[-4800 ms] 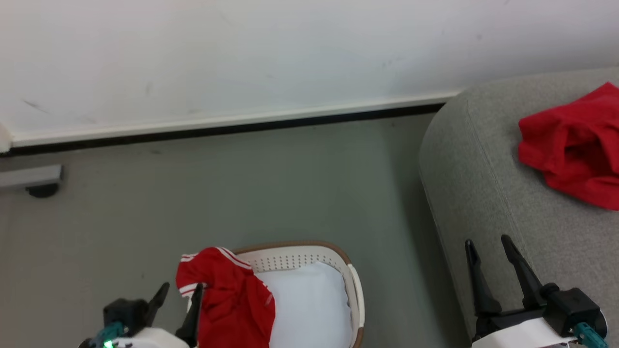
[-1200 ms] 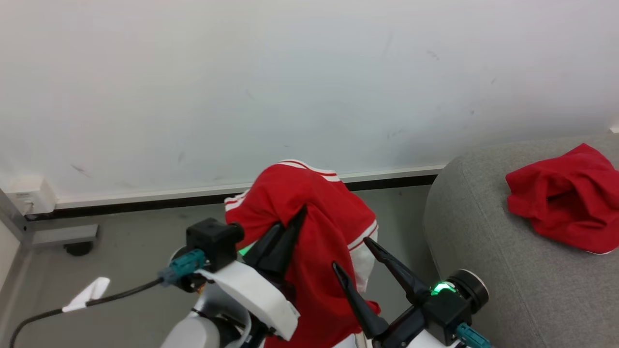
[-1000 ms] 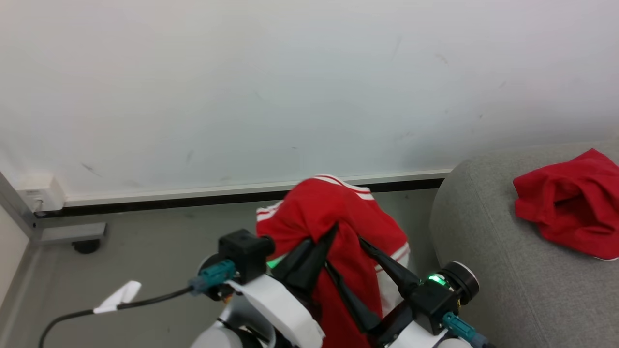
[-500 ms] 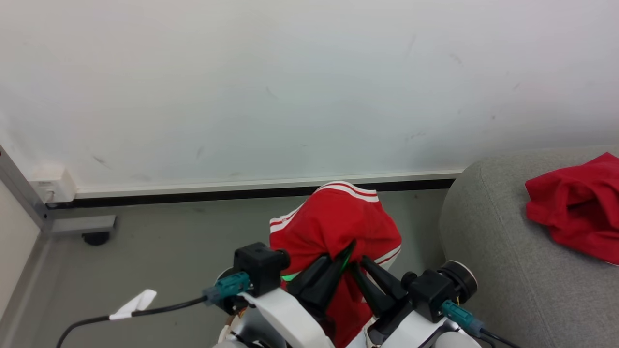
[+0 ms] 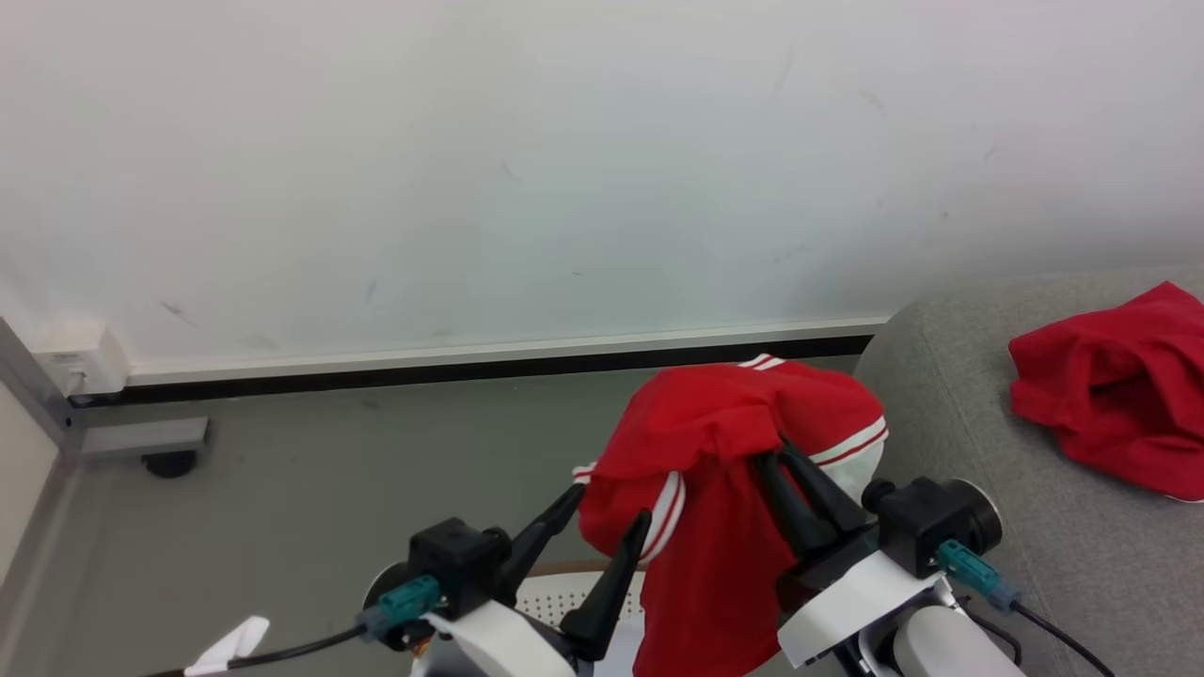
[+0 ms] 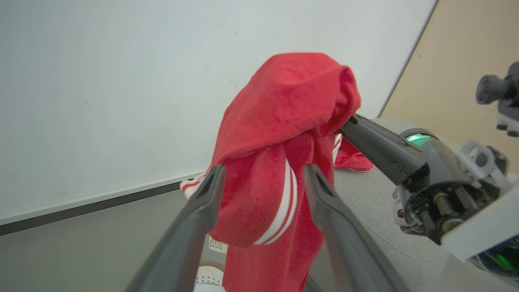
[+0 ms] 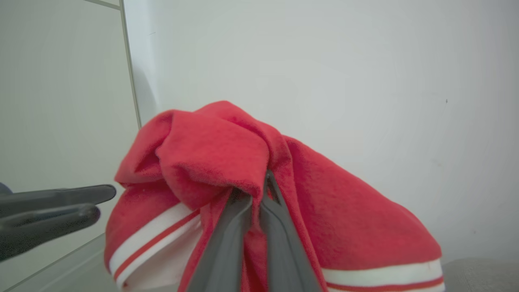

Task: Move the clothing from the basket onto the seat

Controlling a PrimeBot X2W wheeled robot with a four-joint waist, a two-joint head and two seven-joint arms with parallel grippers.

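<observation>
A red garment (image 5: 724, 470) with white-striped cuffs hangs in the air from my right gripper (image 5: 776, 453), which is shut on its upper folds just left of the grey sofa (image 5: 950, 432). The right wrist view has the closed fingers (image 7: 243, 227) pinching the cloth (image 7: 211, 154). My left gripper (image 5: 611, 506) stands open beside the hanging sleeve cuff; in the left wrist view its fingers (image 6: 202, 202) are spread on either side of the garment (image 6: 279, 121). A second red garment (image 5: 1119, 404) lies on the sofa. A strip of the white basket (image 5: 564, 592) shows below the arms.
A white wall with a dark baseboard (image 5: 423, 371) runs across the back. A grey bar on a caster (image 5: 169, 461) and a wall box (image 5: 80, 362) sit at the far left. A black cable with a white tag (image 5: 226, 644) trails from my left wrist. Grey floor (image 5: 329, 489) lies left of the sofa.
My left gripper has let go of the garment and opened, dropping back to the left. My right gripper has shut on the garment and carried it right, up to the sofa's edge.
</observation>
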